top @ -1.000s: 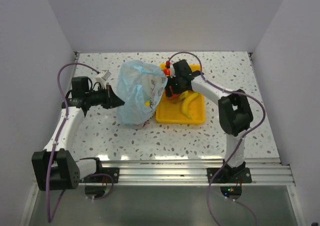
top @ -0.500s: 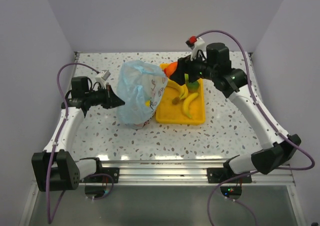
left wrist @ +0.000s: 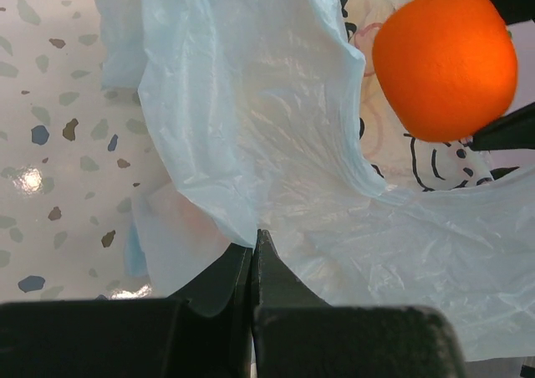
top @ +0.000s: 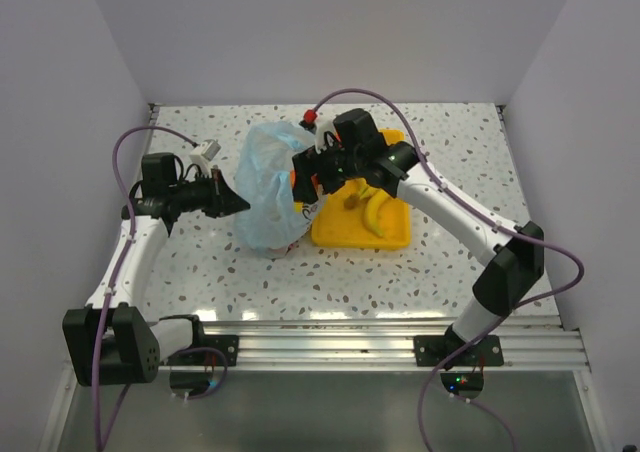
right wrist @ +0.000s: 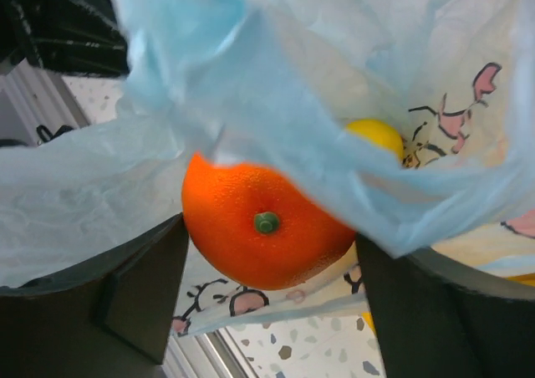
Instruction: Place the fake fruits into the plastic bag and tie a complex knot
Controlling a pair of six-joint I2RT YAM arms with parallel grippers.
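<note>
On the left side of the table (top: 200,262) the left gripper (left wrist: 253,252) has its two fingers pressed together on a fold of the plastic bag (left wrist: 276,144). It pinches the thin film near the rim and holds that side of the mouth up. The bag stands a little left of the middle of the table, nearer to the far edge than to the near one, puffed up and just beside the left edge of the yellow tray (top: 390,237). I judge this bag to be very light, soft and slippery, with no shape of its own. It should be taken by the rim or by the handle loops, with a firm pinch, because the mouth would probably fall shut if one side were let go. At the mouth, the right gripper (top: 305,177) stands with its fingers wide apart and is letting go of an orange (right wrist: 263,223) between them, and some of the blue film hangs over the fruit. The orange looks hard, glossy and round, so I think it is best held across its widest part, as here, and it may roll when it is dropped inside. Behind the film a lemon (right wrist: 376,135) shows, which seems to lie already in the bag. Further right, bananas (top: 375,215) lie in the tray. They are curved and smooth, and I would take them across the middle. No knot is made yet.
</note>
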